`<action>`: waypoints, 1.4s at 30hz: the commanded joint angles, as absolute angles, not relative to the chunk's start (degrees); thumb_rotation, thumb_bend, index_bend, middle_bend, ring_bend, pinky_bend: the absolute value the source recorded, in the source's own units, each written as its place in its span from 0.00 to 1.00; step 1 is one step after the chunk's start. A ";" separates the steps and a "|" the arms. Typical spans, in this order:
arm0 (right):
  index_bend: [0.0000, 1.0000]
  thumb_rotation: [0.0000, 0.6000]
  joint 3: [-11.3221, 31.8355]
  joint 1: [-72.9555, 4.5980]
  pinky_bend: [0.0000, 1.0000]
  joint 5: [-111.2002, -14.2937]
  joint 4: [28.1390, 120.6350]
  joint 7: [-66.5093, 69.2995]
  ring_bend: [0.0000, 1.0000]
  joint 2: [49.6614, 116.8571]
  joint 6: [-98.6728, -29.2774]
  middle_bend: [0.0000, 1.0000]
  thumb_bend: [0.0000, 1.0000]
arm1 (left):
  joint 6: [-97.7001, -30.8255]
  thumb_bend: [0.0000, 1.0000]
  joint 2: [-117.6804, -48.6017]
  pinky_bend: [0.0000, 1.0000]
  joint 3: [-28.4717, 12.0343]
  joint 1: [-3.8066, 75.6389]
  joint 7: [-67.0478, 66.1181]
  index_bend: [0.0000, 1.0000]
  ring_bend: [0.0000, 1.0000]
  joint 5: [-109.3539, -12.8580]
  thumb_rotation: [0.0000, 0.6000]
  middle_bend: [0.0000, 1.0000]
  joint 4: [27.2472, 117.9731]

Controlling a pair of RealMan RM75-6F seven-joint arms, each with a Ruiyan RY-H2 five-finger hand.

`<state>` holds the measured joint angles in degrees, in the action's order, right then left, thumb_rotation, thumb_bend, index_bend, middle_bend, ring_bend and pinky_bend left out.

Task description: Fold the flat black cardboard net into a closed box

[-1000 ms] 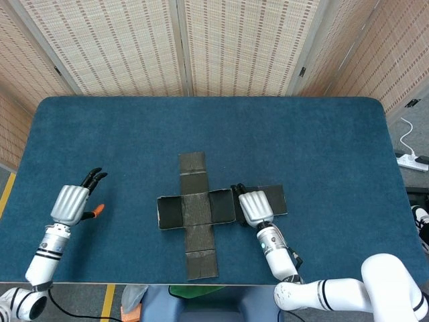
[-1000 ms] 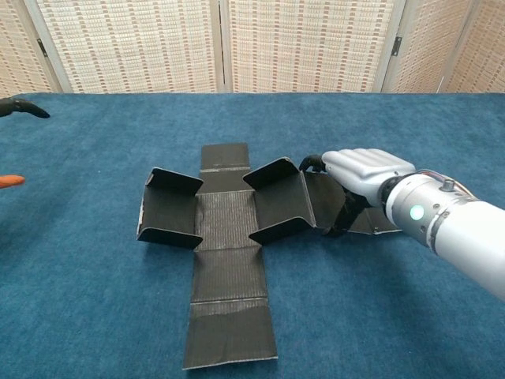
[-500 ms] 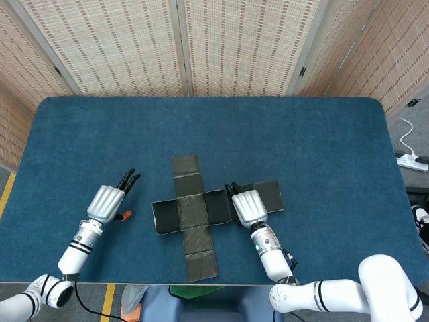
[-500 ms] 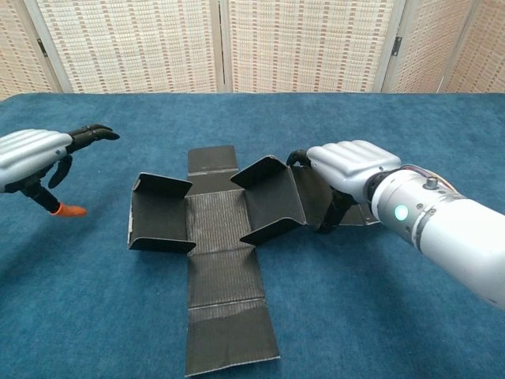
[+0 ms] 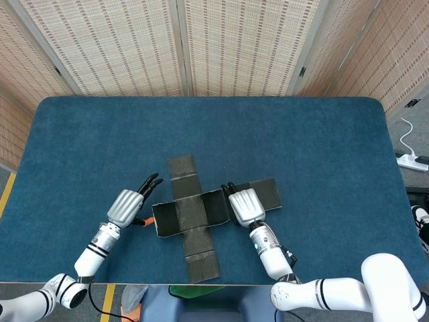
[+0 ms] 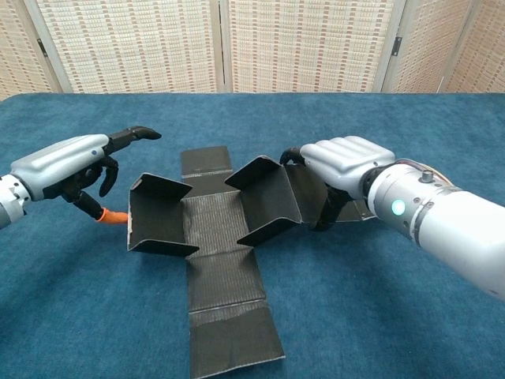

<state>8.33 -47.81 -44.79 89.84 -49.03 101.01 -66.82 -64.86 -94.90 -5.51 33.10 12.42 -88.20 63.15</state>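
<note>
The black cardboard net (image 5: pixel 194 216) (image 6: pixel 218 229) lies cross-shaped on the blue table, long strip running towards me. Its left flap (image 6: pixel 156 217) and right inner flap (image 6: pixel 264 197) stand tilted up. My right hand (image 5: pixel 244 206) (image 6: pixel 343 160) sits on the net's right arm, fingers curled over the fold behind the raised flap and thumb pressed on the card below. Just left of the raised left flap hovers my left hand (image 5: pixel 126 206) (image 6: pixel 67 164), fingers spread and holding nothing, its orange thumb tip almost touching the flap.
The blue cloth table (image 5: pixel 301 147) stretches wide behind and to both sides of the net. Woven folding screens (image 5: pixel 234 40) stand behind it. A white power strip (image 5: pixel 410 161) lies on the floor off the right edge. The net's near end reaches close to the front edge.
My left hand has swept in from the far left to beside the left flap. The right hand and net have shifted slightly left, and the right flap stands a bit higher.
</note>
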 commanded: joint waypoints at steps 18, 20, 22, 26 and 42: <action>0.37 1.00 7.75 -56.10 1.00 -47.67 92.48 -57.26 0.80 92.61 -57.59 0.43 0.39 | -54.24 0.20 -90.98 0.88 -4.12 39.56 23.87 0.00 0.61 -86.85 1.00 0.00 69.28; 0.37 1.00 7.23 -56.87 1.00 -48.48 92.26 -57.47 0.80 92.03 -56.49 0.44 0.39 | -52.81 0.20 -90.62 0.88 -4.10 40.09 25.75 0.00 0.61 -86.27 1.00 0.00 69.94; 0.37 1.00 6.83 -57.50 1.00 -49.66 92.00 -57.37 0.80 91.54 -55.77 0.45 0.39 | -51.36 0.20 -90.26 0.88 -4.16 40.71 27.58 0.00 0.61 -85.73 1.00 0.00 70.36; 0.37 1.00 5.44 -58.76 1.00 -52.34 91.42 -58.15 0.81 90.72 -54.46 0.46 0.39 | -48.51 0.20 -89.81 0.88 -4.30 41.95 30.29 0.00 0.61 -84.71 1.00 0.00 70.79; 0.38 1.00 1.98 -61.35 1.00 -67.04 87.62 -55.70 0.81 89.45 -52.32 0.46 0.39 | -40.76 0.20 -88.11 0.89 -1.94 46.45 46.98 0.00 0.61 -87.30 1.00 0.00 72.00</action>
